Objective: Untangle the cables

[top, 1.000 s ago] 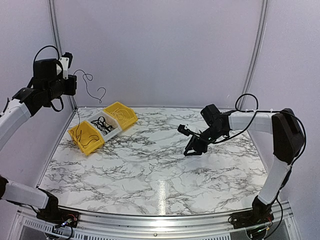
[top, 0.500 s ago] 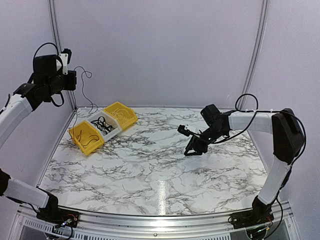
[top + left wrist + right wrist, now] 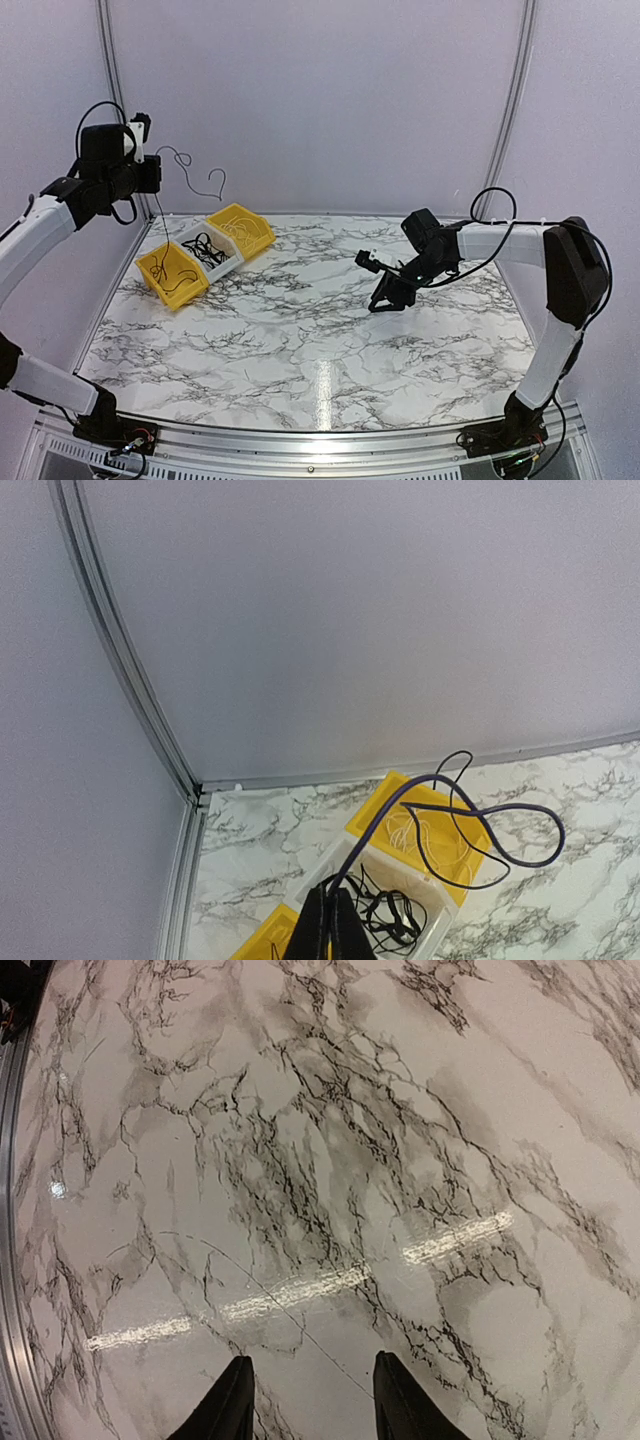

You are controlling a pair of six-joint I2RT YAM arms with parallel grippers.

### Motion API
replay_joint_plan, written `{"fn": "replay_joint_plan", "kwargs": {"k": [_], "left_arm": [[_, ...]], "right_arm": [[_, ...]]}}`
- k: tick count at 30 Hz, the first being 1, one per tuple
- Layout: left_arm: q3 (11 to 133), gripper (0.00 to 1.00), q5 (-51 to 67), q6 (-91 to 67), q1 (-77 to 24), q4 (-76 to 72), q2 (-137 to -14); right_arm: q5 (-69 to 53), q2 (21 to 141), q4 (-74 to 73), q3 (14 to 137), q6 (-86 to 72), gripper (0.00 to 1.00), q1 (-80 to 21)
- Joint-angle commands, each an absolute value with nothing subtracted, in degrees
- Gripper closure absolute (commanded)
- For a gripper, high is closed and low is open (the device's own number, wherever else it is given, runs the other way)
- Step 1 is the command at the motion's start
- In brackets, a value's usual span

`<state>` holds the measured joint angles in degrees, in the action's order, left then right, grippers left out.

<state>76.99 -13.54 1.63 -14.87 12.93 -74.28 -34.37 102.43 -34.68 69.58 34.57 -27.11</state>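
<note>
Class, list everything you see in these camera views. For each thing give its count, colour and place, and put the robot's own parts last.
table: one, white marble with grey veins, under everything
nearer yellow bin: one, yellow, far left of the table
white bin: one, white, between the two yellow bins
farther yellow bin: one, yellow, behind the white bin
loose cables: a tangle, count unclear, black, inside the white bin
lifted cable: one, dark, curling in the air above the bins, hanging down to the nearer yellow bin
left gripper: one, black, raised at far left, jaws shut on the lifted cable
right gripper: one, black, low over bare table at right, jaws open, holding nothing
</note>
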Motion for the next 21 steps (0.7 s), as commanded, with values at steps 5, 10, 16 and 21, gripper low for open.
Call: {"fn": "replay_joint_plan", "kwargs": {"k": [5, 10, 16, 21], "left_arm": [[67.1, 1.0, -13.1, -2.0, -14.6, 10.5, -71.9], [63.4, 1.0, -12.8, -3.0, -14.6, 12.2, -69.6], [62.9, 1.0, -13.3, -10.3, -14.6, 22.2, -72.1], [61.5, 1.0, -20.4, -14.6, -14.6, 26.2, -70.0]], "right_arm": [[-34.9, 102.8, -36.0, 71.2, 35.3, 0.58, -28.3], [-33.8, 102.2, -35.8, 70.5, 35.6, 0.58, -28.9], [-32.8, 100.9, -35.5, 69.9, 35.9, 0.58, -28.9], [-32.7, 101.2, -35.5, 69.7, 36.1, 0.58, -28.9]]}}
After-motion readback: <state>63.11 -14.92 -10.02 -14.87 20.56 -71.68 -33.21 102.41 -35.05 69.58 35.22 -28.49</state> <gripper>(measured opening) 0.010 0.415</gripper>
